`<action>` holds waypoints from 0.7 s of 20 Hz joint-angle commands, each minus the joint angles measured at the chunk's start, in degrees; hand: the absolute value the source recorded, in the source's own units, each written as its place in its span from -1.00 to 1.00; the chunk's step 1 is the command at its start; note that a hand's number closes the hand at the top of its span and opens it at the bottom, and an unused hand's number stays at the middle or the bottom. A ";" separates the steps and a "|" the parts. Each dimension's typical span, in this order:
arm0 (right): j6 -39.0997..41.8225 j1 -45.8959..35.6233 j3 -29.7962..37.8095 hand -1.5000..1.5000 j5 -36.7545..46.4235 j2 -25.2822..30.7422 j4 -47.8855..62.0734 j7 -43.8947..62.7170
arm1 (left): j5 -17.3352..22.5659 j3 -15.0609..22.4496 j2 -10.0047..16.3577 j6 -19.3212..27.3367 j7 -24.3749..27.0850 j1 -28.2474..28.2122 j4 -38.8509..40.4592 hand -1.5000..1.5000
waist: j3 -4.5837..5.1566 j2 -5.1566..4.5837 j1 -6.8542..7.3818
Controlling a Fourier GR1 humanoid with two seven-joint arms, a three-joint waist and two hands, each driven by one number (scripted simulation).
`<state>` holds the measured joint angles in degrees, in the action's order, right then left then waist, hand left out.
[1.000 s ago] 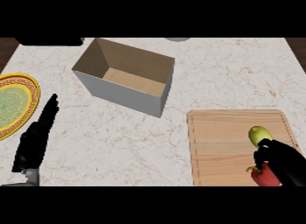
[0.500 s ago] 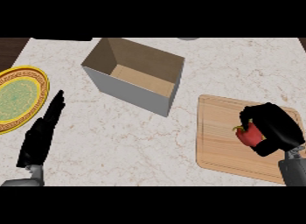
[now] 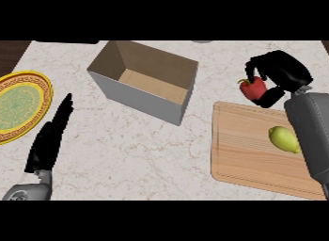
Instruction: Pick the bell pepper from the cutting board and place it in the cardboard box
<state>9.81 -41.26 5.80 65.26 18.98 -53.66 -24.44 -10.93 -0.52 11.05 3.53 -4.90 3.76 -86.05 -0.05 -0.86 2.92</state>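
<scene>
Forearm sleeve, grey, at the lower left corner; ahead of it the left hand (image 3: 48, 143), black, edge-on above the pale veined counter (image 3: 132, 155), fingers (image 3: 62, 110) straight and pressed together, tips toward the far side, holding nothing. Nearest on the right, wooden cutting board (image 3: 244, 150), light grain, rounded corners, lying a little askew. On its right half a yellow-green lemon (image 3: 284, 139), oval, partly beside the grey right forearm (image 3: 318, 136) crossing the board from the lower edge. At the left, level with the left fingertips, round plate (image 3: 14, 106), yellow rim, green patterned middle, cut off by the view's edge. Farther out, past the board's far edge and off the wood, bell pepper (image 3: 253, 88): red, glossy, small, lobed, short green stem on top. Right hand (image 3: 285, 70) curled round it, black fingers over the top and far side, thumb under the near side, pepper showing on the left of the grip. Whether clear of the counter or touching: cannot tell. Left of the pepper and apart from it, cardboard box (image 3: 136, 101), open-topped, grey outside, brown inside, set cornerwise, nothing visible within.
</scene>
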 commanded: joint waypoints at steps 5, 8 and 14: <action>7.64 -11.57 9.09 1.00 -16.00 -2.86 7.01 -12.56 | 1.97 -1.64 0.82 -1.38 0.56 -1.96 -0.87 0.00 | -0.01 0.44 -0.72; 12.25 -14.36 8.51 1.00 -18.59 -5.81 5.63 -11.67 | 1.05 -2.07 1.00 -0.29 0.59 -3.31 -2.20 0.00 | 0.05 0.95 -1.78; 14.55 -22.97 8.84 1.00 -21.22 -8.53 7.81 -6.54 | 1.81 -2.53 1.77 -1.74 -1.75 -5.72 -6.53 0.00 | 0.04 0.90 -1.67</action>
<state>21.73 -59.13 14.39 46.09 11.93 -46.54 -33.51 -9.98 -2.25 11.80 2.76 -4.89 0.34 -88.43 -0.01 -0.11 1.24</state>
